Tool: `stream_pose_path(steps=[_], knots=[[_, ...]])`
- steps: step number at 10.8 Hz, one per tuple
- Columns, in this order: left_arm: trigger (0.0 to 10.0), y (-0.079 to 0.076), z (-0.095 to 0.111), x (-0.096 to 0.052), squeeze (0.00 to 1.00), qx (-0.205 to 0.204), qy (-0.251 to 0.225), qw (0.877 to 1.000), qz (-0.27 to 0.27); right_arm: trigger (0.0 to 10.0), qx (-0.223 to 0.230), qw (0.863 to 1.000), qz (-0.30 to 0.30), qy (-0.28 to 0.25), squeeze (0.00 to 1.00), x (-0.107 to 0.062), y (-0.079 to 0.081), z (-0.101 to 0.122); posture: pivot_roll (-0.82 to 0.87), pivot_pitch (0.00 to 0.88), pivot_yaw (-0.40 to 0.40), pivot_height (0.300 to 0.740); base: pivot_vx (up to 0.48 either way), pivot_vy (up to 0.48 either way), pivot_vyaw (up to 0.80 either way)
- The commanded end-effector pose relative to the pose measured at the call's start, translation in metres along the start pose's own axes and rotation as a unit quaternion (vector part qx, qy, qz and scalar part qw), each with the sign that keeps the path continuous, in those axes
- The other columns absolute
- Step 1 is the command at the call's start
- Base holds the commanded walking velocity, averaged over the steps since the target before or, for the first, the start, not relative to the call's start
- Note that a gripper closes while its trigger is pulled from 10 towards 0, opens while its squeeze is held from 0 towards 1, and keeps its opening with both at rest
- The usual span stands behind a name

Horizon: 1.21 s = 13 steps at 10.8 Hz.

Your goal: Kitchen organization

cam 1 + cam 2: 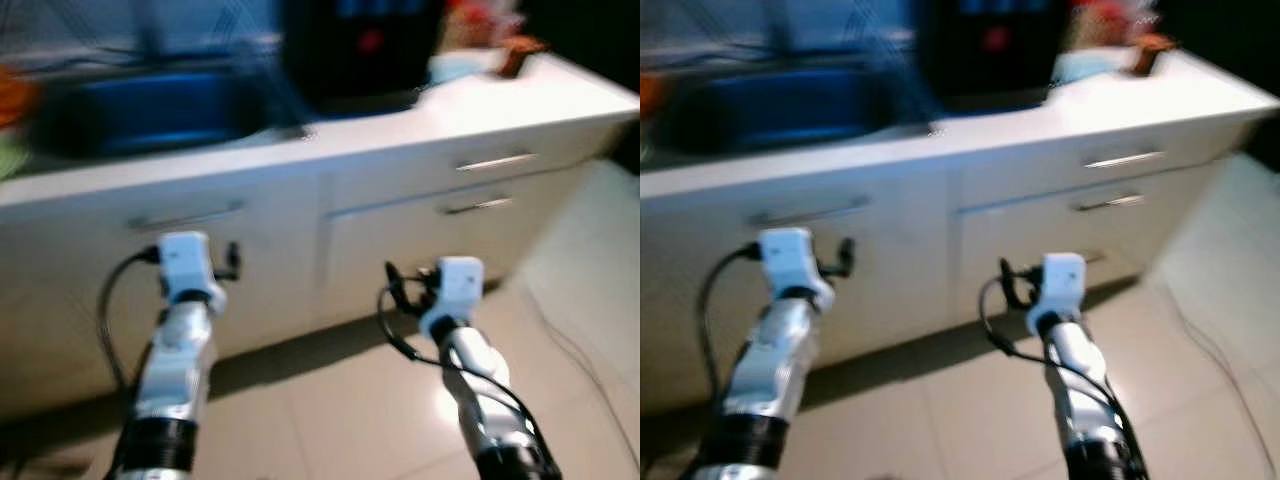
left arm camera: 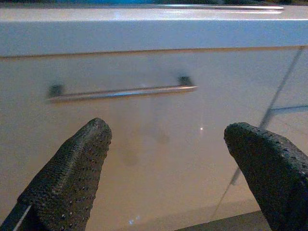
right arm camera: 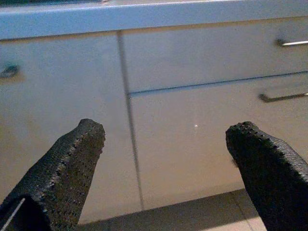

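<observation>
The head views are blurred, so only the large shapes can be told. A pale worktop [image 1: 520, 95] runs across the scene over a bank of cream cabinets [image 1: 270, 260], with tiled floor [image 1: 330, 410] in front. Sunk into the worktop toward its left end is a dark blue sink [image 1: 150, 110]. Just to the right of the sink, against the back edge, stands a tall black appliance [image 1: 360, 45] with a red spot on its front. At the far right corner of the worktop sit a few small things, reddish and brown, too smeared to name.

Below the sink is a wide door with a long bar handle [image 2: 120, 91]. To the right of it are three drawer fronts, each with its own short metal handle [image 1: 497, 161].

Both arms are raised toward the cabinet fronts but touch nothing. The left gripper [image 2: 168, 159] faces the door under the sink, its jaws spread wide and empty, the bar handle near and above them. The right gripper [image 3: 166, 163] faces the seam between that door and the drawers, its jaws likewise spread wide and empty.

As a judgement, the organizing has barely begun: every door and drawer is closed, nothing is held, and the worktop's things look untouched.

No brand, label or writing can be read anywhere.
</observation>
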<state>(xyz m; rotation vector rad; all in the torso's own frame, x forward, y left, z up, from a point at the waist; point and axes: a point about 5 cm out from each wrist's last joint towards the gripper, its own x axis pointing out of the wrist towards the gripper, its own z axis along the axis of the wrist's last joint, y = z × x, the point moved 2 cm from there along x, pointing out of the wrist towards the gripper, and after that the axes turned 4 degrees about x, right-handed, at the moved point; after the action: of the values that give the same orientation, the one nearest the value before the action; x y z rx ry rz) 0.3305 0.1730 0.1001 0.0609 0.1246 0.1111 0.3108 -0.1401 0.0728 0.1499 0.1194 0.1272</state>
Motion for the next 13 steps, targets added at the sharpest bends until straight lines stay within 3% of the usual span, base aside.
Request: stream_pose_path(steps=[1, 5, 7, 9, 11, 12, 13], knots=[[10.0, 0.002, 0.003, 0.001, 0.0, 0.004, -0.006, 1.0, 0.004, 10.0, 0.004, 1.0, 0.004, -0.013, 0.0, 0.001, 0.002, 0.007, -0.02, 0.023, -0.015, 0.74, 0.0, 0.0, 0.8], [10.0, 0.001, 0.005, 0.003, 0.0, 0.011, -0.008, 1.0, -0.004, 10.0, 0.011, 1.0, 0.005, -0.011, 0.0, 0.002, 0.002, 0.006, -0.02, 0.017, -0.012, 0.74, 0.0, 0.0, 0.8], [10.0, -0.001, 0.016, 0.003, 0.0, 0.021, -0.035, 0.999, -0.014, 10.0, 0.025, 0.999, -0.018, -0.026, 0.0, 0.004, -0.004, 0.012, -0.02, 0.019, -0.013, 0.74, 0.0, 0.0, 0.72], [10.0, -0.005, 0.02, 0.002, 0.0, 0.014, -0.047, 0.998, -0.036, 10.0, 0.016, 0.998, -0.05, -0.037, 0.0, 0.008, -0.014, 0.022, -0.02, 0.023, -0.012, 0.74, 0.0, 0.0, 0.0], [10.0, -0.01, 0.03, 0.0, 0.0, 0.005, -0.065, 0.997, -0.052, 10.0, -0.03, 0.995, -0.039, -0.086, 0.0, 0.01, -0.004, 0.042, -0.02, 0.023, -0.012, 0.74, 0.0, 0.0, 0.0], [10.0, -0.013, 0.038, -0.001, 0.0, -0.006, -0.078, 0.995, -0.059, 10.0, 0.002, 0.993, -0.044, -0.105, 0.0, 0.012, 0.002, 0.051, -0.02, 0.023, -0.014, 0.74, 0.244, 0.0, 0.0], [10.0, -0.015, 0.043, 0.0, 0.0, -0.008, -0.085, 0.994, -0.061, 10.0, 0.004, 0.996, -0.023, -0.091, 0.0, 0.014, 0.007, 0.051, -0.02, 0.022, -0.016, 0.74, 0.3, 0.0, 0.0]])
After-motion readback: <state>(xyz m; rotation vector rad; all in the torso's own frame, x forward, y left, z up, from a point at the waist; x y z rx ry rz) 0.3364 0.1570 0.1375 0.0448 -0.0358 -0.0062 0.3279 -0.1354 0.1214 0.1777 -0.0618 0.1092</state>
